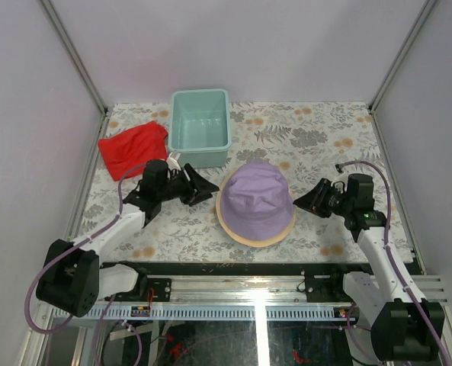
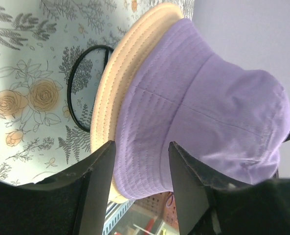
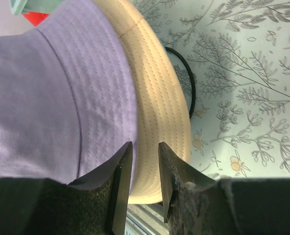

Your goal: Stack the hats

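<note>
While the lavender hat (image 1: pixel 256 194) sits on the tan hat (image 1: pixel 252 240), I see left gripper (image 1: pixel 209 191) and right gripper (image 1: pixel 302 200) parted, seemingly empty.

The left arm (image 1: pixel 113 226) and right arm (image 1: pixel 379 252) have white links, black joints and looping lilac cables (image 1: pixel 36 299); the left hand (image 1: pixel 210 191) and right hand (image 1: pixel 300 200) are matte black.

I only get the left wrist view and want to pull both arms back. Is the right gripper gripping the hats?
Observer: No. The right gripper has parted jaws with nothing between them, close to the brim of the tan hat under the lavender hat.
Operator: Any hats lying elsewhere?
Observer: None visible from above, only a red cloth and a pale-teal bin at the far side.
Operator: Anything in the bin?
Observer: It looks empty.
</note>
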